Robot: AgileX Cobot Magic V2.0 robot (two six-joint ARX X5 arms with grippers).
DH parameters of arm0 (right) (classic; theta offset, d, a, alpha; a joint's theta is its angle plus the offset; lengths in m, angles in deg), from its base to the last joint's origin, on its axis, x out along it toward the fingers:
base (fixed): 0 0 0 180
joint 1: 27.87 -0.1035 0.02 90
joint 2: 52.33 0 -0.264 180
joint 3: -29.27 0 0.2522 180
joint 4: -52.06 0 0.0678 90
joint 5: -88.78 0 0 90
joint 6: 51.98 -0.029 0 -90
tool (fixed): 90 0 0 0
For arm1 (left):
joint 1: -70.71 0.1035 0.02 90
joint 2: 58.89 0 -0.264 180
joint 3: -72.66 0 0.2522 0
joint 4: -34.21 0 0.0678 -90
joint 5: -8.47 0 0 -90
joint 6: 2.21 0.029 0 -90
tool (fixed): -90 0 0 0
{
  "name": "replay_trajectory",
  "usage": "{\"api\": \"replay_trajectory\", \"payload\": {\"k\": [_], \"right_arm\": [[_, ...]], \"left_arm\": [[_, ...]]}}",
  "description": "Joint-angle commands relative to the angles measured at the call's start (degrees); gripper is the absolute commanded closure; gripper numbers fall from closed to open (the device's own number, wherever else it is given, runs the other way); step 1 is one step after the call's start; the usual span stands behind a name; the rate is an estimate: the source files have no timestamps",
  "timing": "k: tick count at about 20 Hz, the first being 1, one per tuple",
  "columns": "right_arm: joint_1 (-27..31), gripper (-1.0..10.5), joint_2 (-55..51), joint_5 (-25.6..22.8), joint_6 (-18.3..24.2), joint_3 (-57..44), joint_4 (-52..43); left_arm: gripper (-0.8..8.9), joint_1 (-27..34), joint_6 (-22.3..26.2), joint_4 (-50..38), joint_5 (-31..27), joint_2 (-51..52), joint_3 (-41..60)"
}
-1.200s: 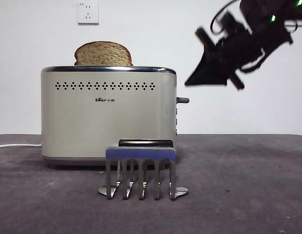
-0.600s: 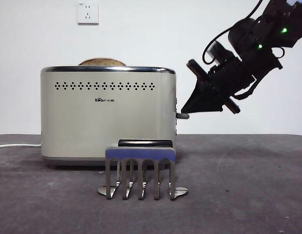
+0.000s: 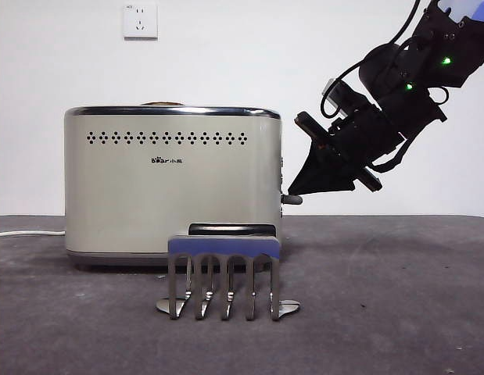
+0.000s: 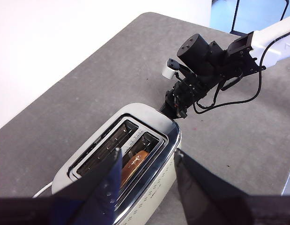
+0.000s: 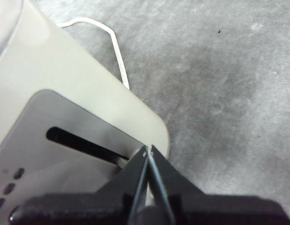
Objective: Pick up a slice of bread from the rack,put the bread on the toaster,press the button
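The cream toaster [image 3: 173,183] stands on the table. The slice of bread sits low in its near slot; only a sliver [image 3: 162,103] shows above the chrome rim, and the left wrist view shows it down in the slot [image 4: 134,161]. My right gripper [image 3: 292,190] is shut, its tips resting on the toaster's side lever [image 3: 292,200]; the right wrist view shows the shut tips [image 5: 148,150] at the lever slot [image 5: 81,142]. My left gripper [image 4: 147,151] is open and empty, high above the toaster [image 4: 154,136]. The metal rack [image 3: 224,273] stands empty in front.
A white power cord [image 3: 23,233] runs off to the left from the toaster and also shows in the right wrist view [image 5: 114,42]. A wall socket [image 3: 141,20] is behind. The dark grey table [image 3: 382,297] stretches right of the rack.
My right gripper has come down from the upper right onto the side lever and pushed it lower. The bread has sunk from standing tall to almost hidden in the toaster.
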Motion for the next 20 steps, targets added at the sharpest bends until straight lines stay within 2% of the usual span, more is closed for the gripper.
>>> {"api": "replay_trajectory", "payload": {"k": [1,11,16,20], "right_arm": [[-1.73,9.6,2.71,0.55,0.68,-2.14,4.28],[-1.05,9.6,0.00,0.35,0.55,-2.03,3.56],[-0.11,9.6,-13.09,-4.31,0.66,-1.70,2.95],[0.28,9.6,-26.80,-4.07,0.68,-1.68,7.45]], "left_arm": [[6.26,-0.02,-0.55,0.07,-0.04,0.09,-0.04],[6.26,-0.02,-0.55,0.07,-0.04,0.09,-0.04],[6.26,-0.02,-0.55,0.09,-0.04,0.09,-0.04],[6.26,-0.02,-0.55,0.37,0.00,0.09,-0.04]]}}
